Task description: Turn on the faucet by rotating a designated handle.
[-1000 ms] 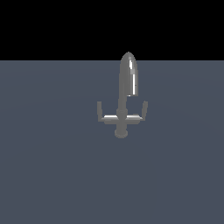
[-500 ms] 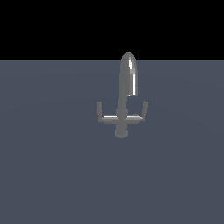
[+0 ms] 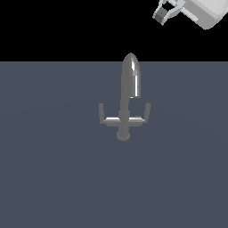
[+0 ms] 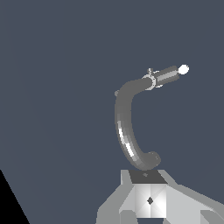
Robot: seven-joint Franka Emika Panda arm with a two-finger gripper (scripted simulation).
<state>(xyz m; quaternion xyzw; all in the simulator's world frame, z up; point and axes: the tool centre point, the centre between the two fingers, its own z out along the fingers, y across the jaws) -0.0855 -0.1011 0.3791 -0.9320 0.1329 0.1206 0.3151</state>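
Approach step — nothing touched yet

My gripper (image 3: pixel 161 14) hangs high, well apart from the faucet (image 3: pixel 127 100) on the grey floor; whether its jaws are apart I cannot tell — next I must descend to the handle (image 3: pixel 140 116) on the exterior view's right

the faucet (image 3: pixel 129 98) looks like smooth grey metal with a glossy finish; a bright white highlight streak runs along its arched spout (image 4: pixel 127 131) in both views. the handle (image 3: pixel 138 118) on the exterior view's right of the faucet stem is the same grey metal, with a thin pale sheen along the bar. the floor (image 3: pixel 53 178) around the faucet is a flat, matt blue-grey surface without texture. the gripper (image 3: pixel 165 13) appears as smooth, matt white-grey plastic or painted casing.
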